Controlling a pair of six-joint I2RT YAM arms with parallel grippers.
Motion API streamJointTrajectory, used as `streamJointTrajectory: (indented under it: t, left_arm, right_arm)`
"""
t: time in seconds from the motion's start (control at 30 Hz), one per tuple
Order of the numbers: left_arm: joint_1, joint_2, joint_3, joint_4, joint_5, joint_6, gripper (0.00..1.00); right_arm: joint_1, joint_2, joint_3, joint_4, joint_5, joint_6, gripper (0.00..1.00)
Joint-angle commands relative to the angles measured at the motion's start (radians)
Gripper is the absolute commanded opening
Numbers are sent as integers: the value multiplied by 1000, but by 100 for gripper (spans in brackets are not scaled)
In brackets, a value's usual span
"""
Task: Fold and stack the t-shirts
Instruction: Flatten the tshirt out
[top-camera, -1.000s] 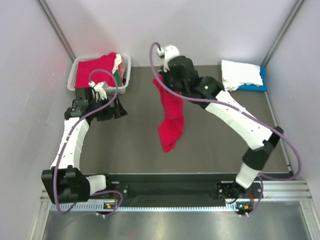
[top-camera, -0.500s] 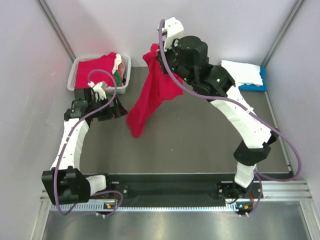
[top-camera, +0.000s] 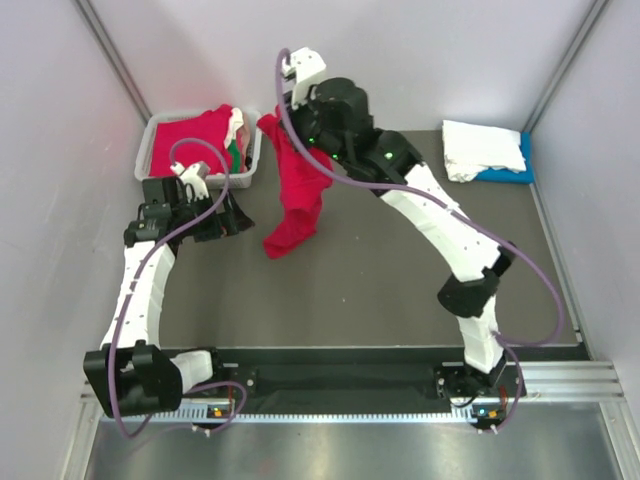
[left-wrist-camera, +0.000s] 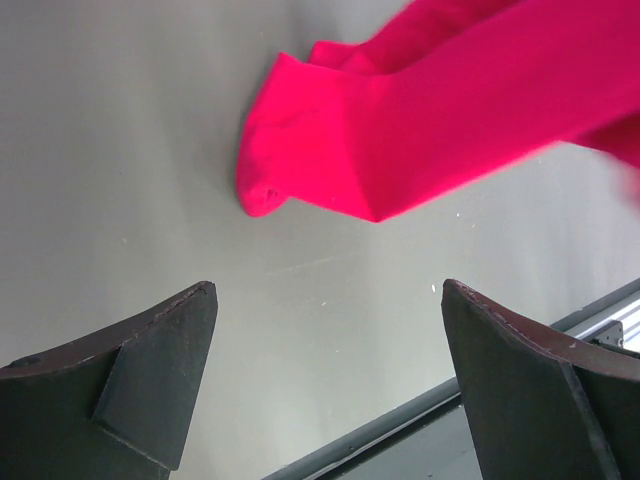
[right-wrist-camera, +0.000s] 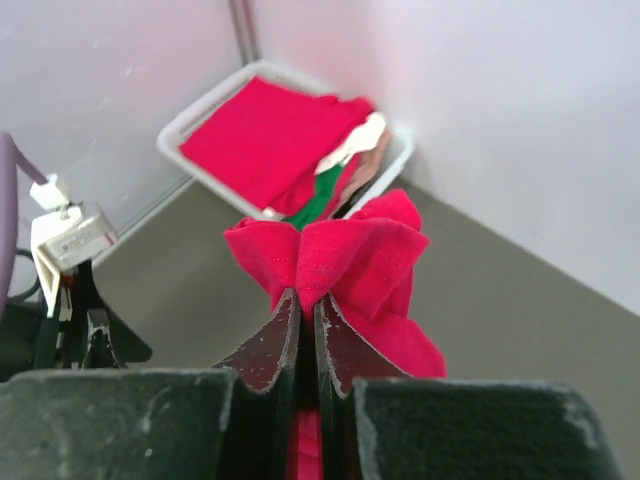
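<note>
Currently held: one red t-shirt (top-camera: 298, 190), pinched by the right gripper (right-wrist-camera: 305, 295), whose jaws are closed tight on a bunched knot of cloth
Where it hangs: from a grip raised just beside the right wall of the tub (top-camera: 252, 160), the cloth drops as a narrow rope over the table (top-camera: 400, 270)
Long axis: runs from the pinch at the far side down towards the near side, bending slightly left at its lower end
Left gripper (left-wrist-camera: 328, 290): jaws spread wide with nothing between them, well above the table
Deciding relation: the shirt's free lower end lies just to the right of the left gripper and ahead of its fingers — so the left arm is the nearer one to take it
The right wrist view shows: the pinch itself, plus heaped shirts (right-wrist-camera: 265, 140) in the tub, red over green and pale cloth
Only the left wrist view shows: the lower end as a doubled fold; whether it touches the table I cannot tell
Only the top view shows: a folded white t-shirt (top-camera: 483, 148) on a blue t-shirt (top-camera: 508, 176), far right, well apart from both grippers
Likely step: getting the shirt spread flat — folding not yet begun
</note>
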Motion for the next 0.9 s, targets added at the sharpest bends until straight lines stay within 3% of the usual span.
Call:
streamJointTrajectory:
  t: [0.0,0.2,0.53,0.67,0.8,0.87]
  left_arm:
    - [18,-29,2,47,33,-18,98]
    - [51,-27,-9,64,56,-33,98]
    - [65,-23,-11,67,63,-50,98]
    - [74,-10,-6,60,60,-46,98]
    - [77,-6,-4,53,56,-35,98]
    - [79,-1,5,50,51,-35,98]
  right_arm:
    - [41,76,45,100,-118,56,0]
    - [102,63,62,143,-222,30,0]
    - [137,-189,1,181,-163,-135,0]
    - [110,-253,-33,120,-70,-129,0]
    - [79,-353,-241,57,134,-139,0]
    - [-5,-452,-346,69,207,-111,0]
